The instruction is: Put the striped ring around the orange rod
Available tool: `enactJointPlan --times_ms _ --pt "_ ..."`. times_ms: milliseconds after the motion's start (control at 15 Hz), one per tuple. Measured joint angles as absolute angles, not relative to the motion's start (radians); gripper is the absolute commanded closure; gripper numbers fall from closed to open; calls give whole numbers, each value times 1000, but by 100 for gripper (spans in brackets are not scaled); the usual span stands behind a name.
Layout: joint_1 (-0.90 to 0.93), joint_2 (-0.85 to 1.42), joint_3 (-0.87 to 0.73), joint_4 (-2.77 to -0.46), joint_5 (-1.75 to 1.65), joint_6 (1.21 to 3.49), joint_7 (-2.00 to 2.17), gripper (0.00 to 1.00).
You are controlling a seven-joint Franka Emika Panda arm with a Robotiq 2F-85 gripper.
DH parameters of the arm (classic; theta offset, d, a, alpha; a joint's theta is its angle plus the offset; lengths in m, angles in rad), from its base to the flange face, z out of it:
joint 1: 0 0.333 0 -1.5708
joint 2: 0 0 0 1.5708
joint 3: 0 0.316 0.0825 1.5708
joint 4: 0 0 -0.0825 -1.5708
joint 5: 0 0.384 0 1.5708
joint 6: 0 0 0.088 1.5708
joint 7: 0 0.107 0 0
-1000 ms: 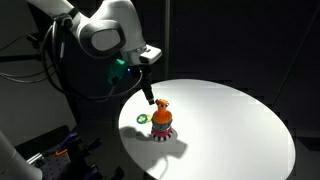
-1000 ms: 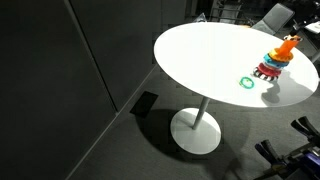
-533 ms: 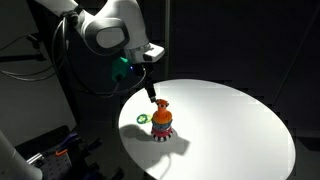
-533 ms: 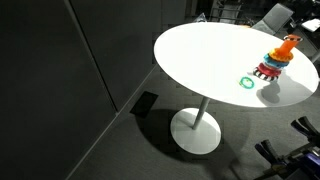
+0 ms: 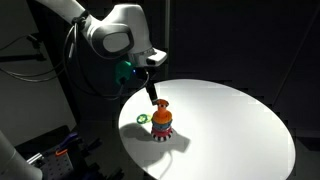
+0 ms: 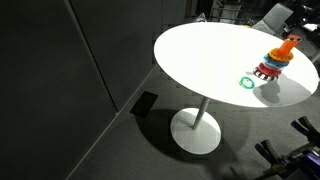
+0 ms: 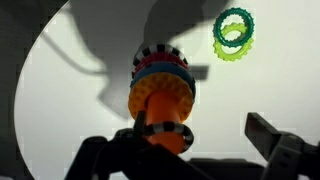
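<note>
wrist view: the claw (image 7: 185, 142) hangs spread wide and empty over the orange rod (image 7: 160, 105). the striped ring (image 7: 165, 129) seems to sit round the rod's top. it is probably light, stiff and slippery, so pinch it across its outer rim.

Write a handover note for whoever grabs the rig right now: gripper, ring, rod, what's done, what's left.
Gripper: open, empty, hovers just above the orange rod.
Striped ring: in the wrist view a striped band sits around the rod near its top, above the coloured ring stack. A second striped band shows at the stack's foot, so check which one is the ring.
Green ring: flat on the table, beside the stack and apart from it.
Done: the ring looks to be on the rod, jaws off it.
Left: confirm it is seated, then lift the arm clear.
</note>
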State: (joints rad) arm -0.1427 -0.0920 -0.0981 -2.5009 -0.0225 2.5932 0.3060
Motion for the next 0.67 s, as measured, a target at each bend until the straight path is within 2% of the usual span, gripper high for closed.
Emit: enactJointPlan --times_ms 667 --pt "-143 -62 -98 -2491 -23 2595 306 0"
